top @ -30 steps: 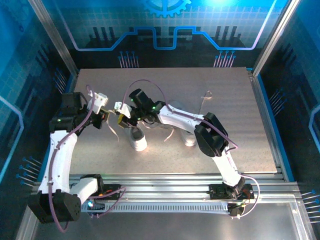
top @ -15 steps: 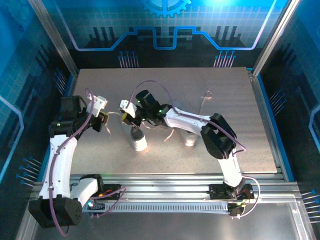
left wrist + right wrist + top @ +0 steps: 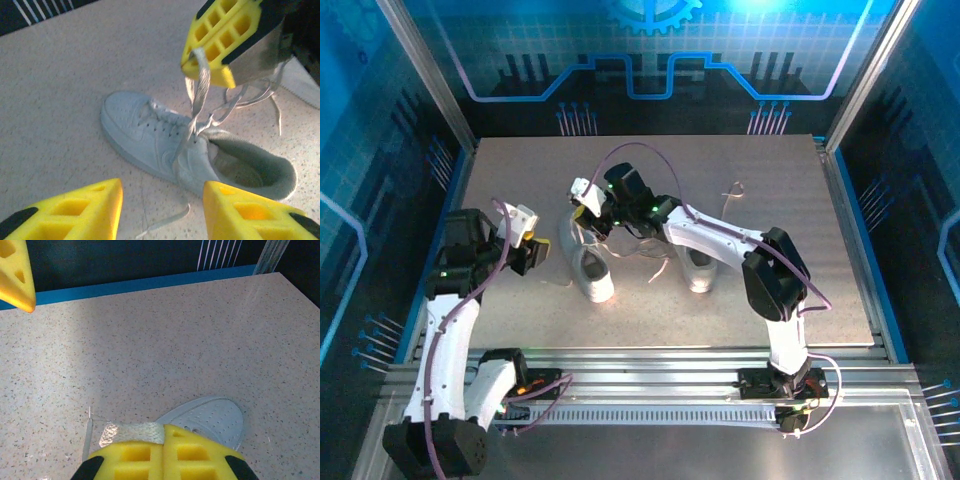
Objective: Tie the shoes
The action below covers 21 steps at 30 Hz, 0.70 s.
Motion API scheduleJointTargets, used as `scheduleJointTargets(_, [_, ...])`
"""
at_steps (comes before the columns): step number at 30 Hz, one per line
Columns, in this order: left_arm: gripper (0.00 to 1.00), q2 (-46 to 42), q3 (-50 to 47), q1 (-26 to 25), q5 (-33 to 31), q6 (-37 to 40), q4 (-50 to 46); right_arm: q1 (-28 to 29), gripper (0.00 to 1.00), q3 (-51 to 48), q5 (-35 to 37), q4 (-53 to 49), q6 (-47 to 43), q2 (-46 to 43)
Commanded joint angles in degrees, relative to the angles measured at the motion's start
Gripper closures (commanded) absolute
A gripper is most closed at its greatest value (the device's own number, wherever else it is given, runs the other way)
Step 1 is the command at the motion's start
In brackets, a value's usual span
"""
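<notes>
Back went my left gripper (image 3: 162,200), jaws apart and empty, while my right gripper (image 3: 216,47) climbed, clamped on the lace (image 3: 199,95) of the left shoe (image 3: 150,135) mid-table between us. Knot looked loose, I think; a steady pull, keeping tension, was needed.

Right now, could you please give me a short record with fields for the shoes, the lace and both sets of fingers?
left fingers: open, holding nothing
right fingers: shut on lace
lace: runs from right fingers down to left-hand shoe
left-hand shoe: upright on table
right-hand shoe: on table, apart from the other
</notes>
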Motion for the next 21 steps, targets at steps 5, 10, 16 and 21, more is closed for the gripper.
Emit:
scheduleJointTargets(5, [0.56,3.09,-6.05,-1.14,10.48,-3.32,18.59,-0.29,1.0,3.15,-0.32,-4.04,-2.01,-0.68])
scheduleJointTargets(10, [0.55,7.76,-6.85,-5.07,10.08,-1.93,22.45,-0.35,1.0,4.78,-1.16,-6.23,-2.18,-0.08])
scheduleJointTargets(16, [0.55,11.68,-7.16,-6.51,9.6,-1.57,25.97,-0.55,1.0,5.31,-1.64,-7.11,-1.73,0.14])
scheduleJointTargets(21, [0.55,14.64,-7.93,-7.47,10.4,-1.48,28.74,-0.76,1.0,5.73,-2.04,-7.29,-1.37,0.35])
